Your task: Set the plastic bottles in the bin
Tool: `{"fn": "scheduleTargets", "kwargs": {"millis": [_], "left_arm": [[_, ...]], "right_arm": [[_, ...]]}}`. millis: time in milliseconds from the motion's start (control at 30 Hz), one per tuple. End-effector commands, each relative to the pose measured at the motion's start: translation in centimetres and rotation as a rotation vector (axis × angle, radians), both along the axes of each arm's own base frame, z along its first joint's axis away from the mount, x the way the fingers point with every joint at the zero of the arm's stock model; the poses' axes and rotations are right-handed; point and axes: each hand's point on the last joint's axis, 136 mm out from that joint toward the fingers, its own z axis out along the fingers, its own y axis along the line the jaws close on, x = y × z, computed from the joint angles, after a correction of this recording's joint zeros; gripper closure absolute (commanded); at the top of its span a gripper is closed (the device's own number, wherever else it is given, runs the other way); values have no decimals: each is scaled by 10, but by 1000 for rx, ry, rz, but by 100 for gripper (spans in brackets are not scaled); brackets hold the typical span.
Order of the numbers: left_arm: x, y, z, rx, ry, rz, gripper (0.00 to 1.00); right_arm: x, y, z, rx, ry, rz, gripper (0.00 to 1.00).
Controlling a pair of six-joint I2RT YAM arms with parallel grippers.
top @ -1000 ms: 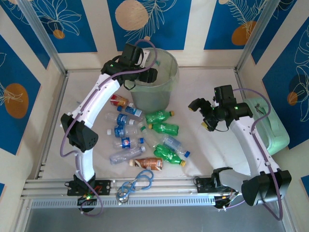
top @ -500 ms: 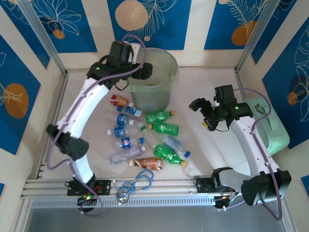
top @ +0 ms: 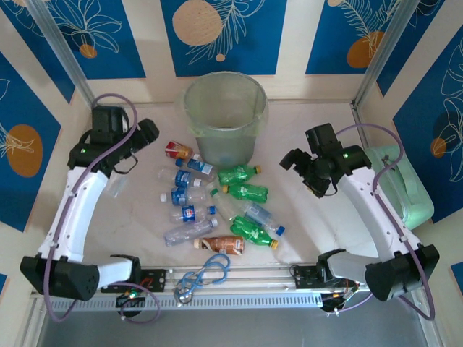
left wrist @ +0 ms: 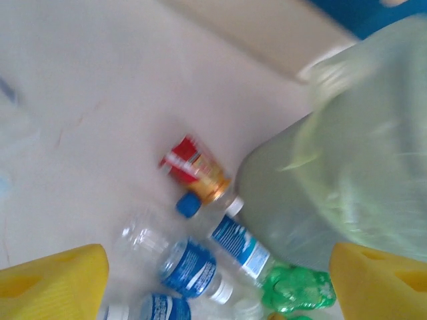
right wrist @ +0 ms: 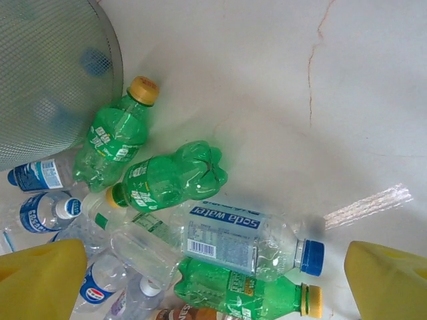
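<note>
Top external: plastic bottles (top: 246, 192) strewn near side of bin (top: 226, 141); left gripper (top: 148, 134) left of bin, right gripper (top: 300, 177) right of bin, both spread wide, empty.

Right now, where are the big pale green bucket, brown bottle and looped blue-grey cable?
pale green plastic bucket (top: 226, 148), top view, front wall
brown plastic bottle (top: 219, 244), top view, its middle
looped blue-grey cable (top: 203, 274), top view, its middle
</note>
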Motion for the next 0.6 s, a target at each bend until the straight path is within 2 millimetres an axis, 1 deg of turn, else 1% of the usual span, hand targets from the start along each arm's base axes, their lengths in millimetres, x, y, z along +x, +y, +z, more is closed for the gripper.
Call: {"fn": "scheduleTargets", "kwargs": {"millis": [0,33,133,367,433,567], "left_arm": [[9,-5,-20,-175,47,48,15],[12,-4,-28,-188,66,60,15],[29,-5,-51,-224,124,91,15],[86,-12,-99,-305,224,166,16],[99,-16,-113,-320,262,187,17],[113,-24,-137,-295,323,208,17]], "right_arm": [[-3,0,4,27,-83,-10,1],[-2,3,5,47,-105,-3,2],[2,12,7,96,-131,11,3],[9,34,3,156,-91,110,3],[9,39,-1,173,-77,132,3],[10,45,-2,194,-61,162,6]]}}
